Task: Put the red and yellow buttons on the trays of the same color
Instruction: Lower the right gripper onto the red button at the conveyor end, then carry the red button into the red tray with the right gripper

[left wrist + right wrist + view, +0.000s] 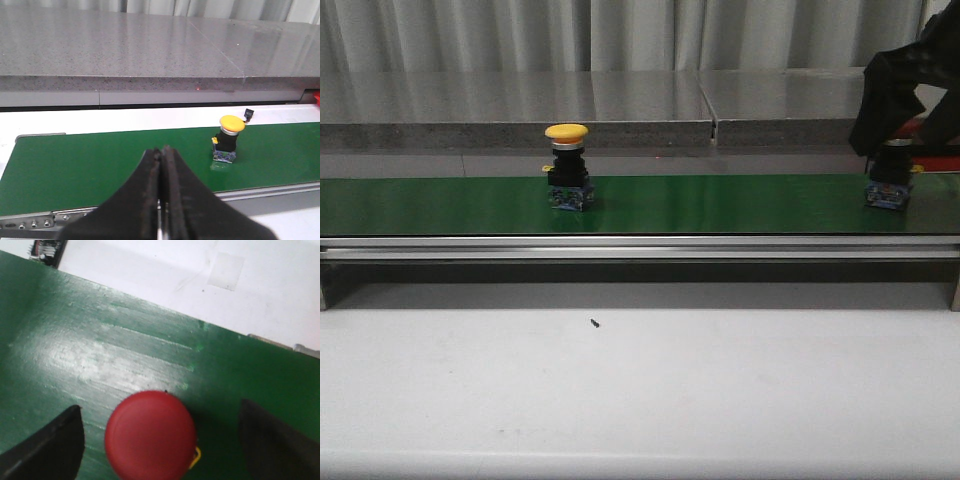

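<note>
Two push buttons stood upright on the green conveyor belt [440,205]: the yellow button [568,165] toward the middle of its length, the red button [150,435] close to its right end. The right gripper [160,440] hung over the red one, fingers spread wide on either side of its cap, not touching. The left gripper [161,190] was pressed together and empty, held up well short of the belt.

Both claws are matte black: the left claw [161,200] tapering, the right claw [160,440] blunt-fingered (edges blurred).
</note>
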`<action>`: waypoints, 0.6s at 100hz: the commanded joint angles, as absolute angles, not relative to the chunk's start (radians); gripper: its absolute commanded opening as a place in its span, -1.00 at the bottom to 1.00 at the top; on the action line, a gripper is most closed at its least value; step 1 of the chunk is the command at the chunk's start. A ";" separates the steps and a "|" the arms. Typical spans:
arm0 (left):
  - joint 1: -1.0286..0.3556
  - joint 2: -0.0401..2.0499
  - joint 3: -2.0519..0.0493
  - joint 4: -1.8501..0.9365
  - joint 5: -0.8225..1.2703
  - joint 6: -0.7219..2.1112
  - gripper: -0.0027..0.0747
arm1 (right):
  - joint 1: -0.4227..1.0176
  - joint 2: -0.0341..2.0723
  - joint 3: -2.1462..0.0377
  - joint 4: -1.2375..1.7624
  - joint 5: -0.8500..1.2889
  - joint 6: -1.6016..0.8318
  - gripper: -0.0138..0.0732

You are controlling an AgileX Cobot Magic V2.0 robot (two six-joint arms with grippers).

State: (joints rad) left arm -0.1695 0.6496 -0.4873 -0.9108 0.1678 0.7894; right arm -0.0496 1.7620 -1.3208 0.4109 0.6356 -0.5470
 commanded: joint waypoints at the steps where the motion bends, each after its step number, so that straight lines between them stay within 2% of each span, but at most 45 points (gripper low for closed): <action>1: -0.166 0.647 -0.514 -0.930 0.120 0.792 -0.98 | -0.054 1.742 -1.375 0.415 0.619 -0.561 0.41; 13: -0.166 0.647 -0.514 -0.930 0.120 0.792 -0.98 | -0.055 1.745 -1.399 0.391 0.659 -0.561 -0.12; 20: -0.166 0.647 -0.514 -0.930 0.120 0.792 -0.98 | -0.063 1.745 -1.430 0.390 0.691 -0.558 -0.26; 46: -0.166 0.647 -0.514 -0.930 0.120 0.792 -0.98 | -0.183 1.768 -1.630 0.390 0.722 -0.496 -0.27; 60: -0.166 0.647 -0.514 -0.930 0.120 0.792 -0.98 | -0.272 1.863 -1.793 0.390 0.748 -0.487 -0.27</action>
State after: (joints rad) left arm -0.1695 0.6496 -0.4873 -0.9108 0.1678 0.7894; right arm -0.2228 1.8553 -1.6742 0.3801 0.7717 -0.4940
